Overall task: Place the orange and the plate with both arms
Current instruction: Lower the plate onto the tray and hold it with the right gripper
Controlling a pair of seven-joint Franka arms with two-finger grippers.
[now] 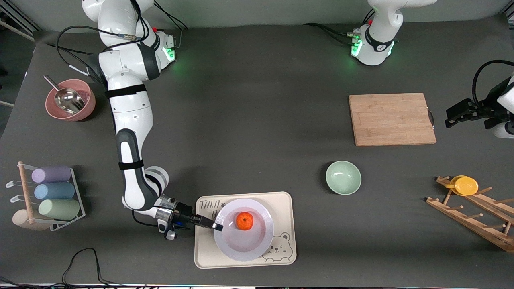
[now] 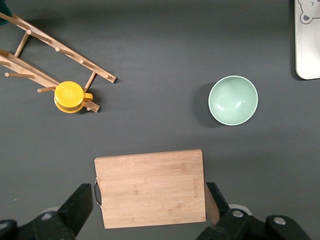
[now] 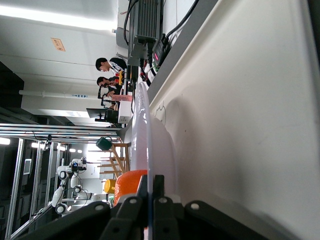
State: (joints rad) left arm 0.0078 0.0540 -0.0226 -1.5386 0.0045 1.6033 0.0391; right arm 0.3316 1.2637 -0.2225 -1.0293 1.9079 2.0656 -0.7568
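Printed on cream tray (image 1: 286, 224): "TAIJI", then letters hidden under the plate (image 1: 241, 245) (orange (image 1: 244, 220) in its centre). Right gripper (image 1: 218, 227) clamped on plate rim; left gripper (image 1: 450, 119) wide, empty, above the bench beside cutting board (image 1: 391, 119).
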